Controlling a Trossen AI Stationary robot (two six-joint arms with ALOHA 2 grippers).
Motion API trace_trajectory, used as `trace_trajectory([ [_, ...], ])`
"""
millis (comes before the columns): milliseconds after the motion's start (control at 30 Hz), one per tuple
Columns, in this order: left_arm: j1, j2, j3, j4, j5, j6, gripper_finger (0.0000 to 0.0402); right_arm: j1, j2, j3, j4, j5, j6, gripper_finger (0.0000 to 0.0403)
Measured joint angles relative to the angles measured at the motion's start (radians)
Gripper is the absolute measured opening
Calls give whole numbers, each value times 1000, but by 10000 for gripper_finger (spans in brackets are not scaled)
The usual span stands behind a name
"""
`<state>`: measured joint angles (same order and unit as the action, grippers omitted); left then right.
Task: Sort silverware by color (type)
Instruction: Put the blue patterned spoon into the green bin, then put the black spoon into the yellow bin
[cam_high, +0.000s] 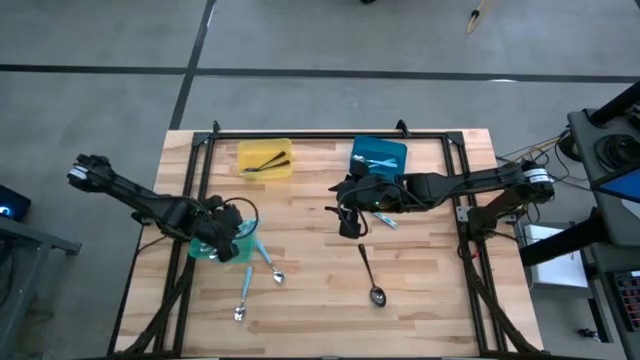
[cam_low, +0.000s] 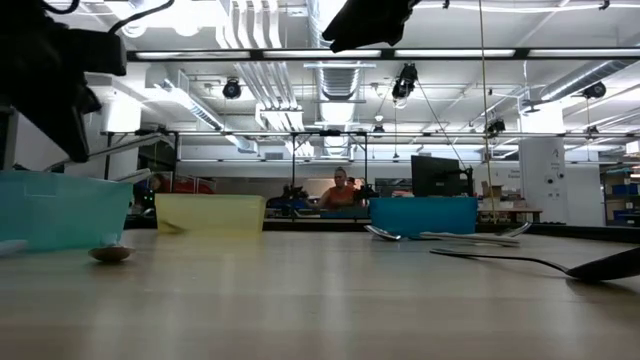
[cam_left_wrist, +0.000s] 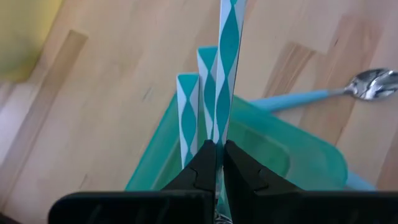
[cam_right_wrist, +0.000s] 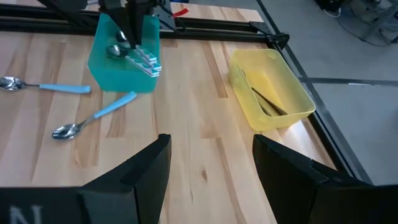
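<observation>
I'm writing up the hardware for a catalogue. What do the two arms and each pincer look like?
Both arms are dark, nearly black, jointed and slim. The left arm has a loop of thin black cable near its wrist; the right arm shows a light band near its base. The left pincer has two wedge-shaped black fingers. The right pincer has broad, flat, angular black fingers.

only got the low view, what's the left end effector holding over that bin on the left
Observer: The left end effector is shut on a utensil with a teal-and-white patterned handle, above the green bin.
Operator: and the right one
Observer: The right end effector is open and empty above bare table.
Operator: what's in the yellow bin
Observer: The yellow bin holds dark utensils.
</observation>
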<state>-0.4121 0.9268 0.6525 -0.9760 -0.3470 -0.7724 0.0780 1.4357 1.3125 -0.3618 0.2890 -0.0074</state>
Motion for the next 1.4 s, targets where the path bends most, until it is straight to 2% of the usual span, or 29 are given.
trace_trajectory([
  [267,-75,-17,-67,-4,0,-98,0,0,0,0,0,0,10,216],
  [533,-140,-17,-93,1,0,-132,0,0,0,-2,0,0,15,216],
  [700,-145,-17,-101,1,0,-153,2,0,0,-2,0,0,15,216],
  [1233,-145,-15,-103,-9,2,-176,40,0,0,-2,-1,0,29,216],
  [1400,-145,-14,-29,-9,-13,-161,40,0,0,-2,-46,0,105,216],
])
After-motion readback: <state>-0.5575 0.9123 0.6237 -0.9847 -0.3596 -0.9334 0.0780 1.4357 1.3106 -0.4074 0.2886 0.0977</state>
